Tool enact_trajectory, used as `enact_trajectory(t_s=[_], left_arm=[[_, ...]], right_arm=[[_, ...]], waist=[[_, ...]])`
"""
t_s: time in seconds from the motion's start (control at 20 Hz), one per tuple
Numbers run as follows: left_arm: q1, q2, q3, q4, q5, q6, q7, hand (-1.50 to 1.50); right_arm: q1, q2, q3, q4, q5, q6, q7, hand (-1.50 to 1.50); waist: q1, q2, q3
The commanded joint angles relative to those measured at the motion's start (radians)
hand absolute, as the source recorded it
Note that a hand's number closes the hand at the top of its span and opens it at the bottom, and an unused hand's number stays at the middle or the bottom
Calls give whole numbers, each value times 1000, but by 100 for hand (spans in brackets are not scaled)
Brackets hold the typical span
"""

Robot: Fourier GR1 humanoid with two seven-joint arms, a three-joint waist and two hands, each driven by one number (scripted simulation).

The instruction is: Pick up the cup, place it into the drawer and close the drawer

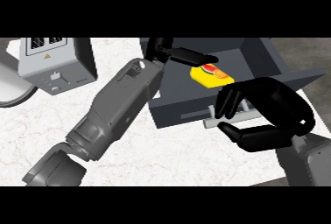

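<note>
Nearest to me, right hand [275,116] sits low right, in front of the drawer [258,54]. Its fingers and thumb are curled toward each other with a gap between; I see nothing clamped in that gap. It overlaps the drawer's front panel, and a pale handle [213,121] shows only partly behind the fingers.

Left forearm [113,113] runs diagonally across the white marbled desk [174,162] from lower left up toward the drawer's left wall. It blocks a good strip of desk and part of the drawer's left side.

Left hand [184,54] is up at the drawer's back-left, black fingers reaching out straight over the opening, one pointing right toward the cup [212,75]. I can't tell whether a fingertip touches the cup or stops just short.

Drawer is dark grey, open, angled away to the right. The cup lies inside it, near the middle-left of the cavity: yellow, with a red and orange mark on the face I see. It looks tilted on its side; its opening I can't make out. I see nothing else in the visible part of the drawer.

Far left: grey boxy appliance [55,61] with slots on top and a warning label, cut off at the top. Beside it, a curved pale edge [13,94] is cropped at the left border; can't identify it.
</note>
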Motion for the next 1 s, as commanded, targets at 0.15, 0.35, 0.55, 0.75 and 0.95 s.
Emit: enact_trajectory(t_s=[0.15, 0.35, 0.55, 0.75, 0.95], left_arm=[[-17, 0, 21, 11, 79, 53, -81, -150], [7, 0, 15, 33, 98, 69, -107, -150], [46, 0, 21, 14, 129, 38, -143, -150], [27, 12, 64, -6, 132, -7, -124, -150], [113, 8, 56, -62, 128, -9, -149, -150]], right_arm=[[1, -141, 125, 0, 93, 147, 129, 150], [89, -226, 106, -54, 274, 134, 70, -150], [77, -170, 195, 20, 492, 29, 55, -150], [121, -156, 237, 224, 657, -60, -96, -150], [32, -103, 306, 463, 754, -100, -182, -150]], waist=[[67, -19, -1], [97, -31, 1], [154, -34, 1], [196, -37, 1], [233, -40, 1]])
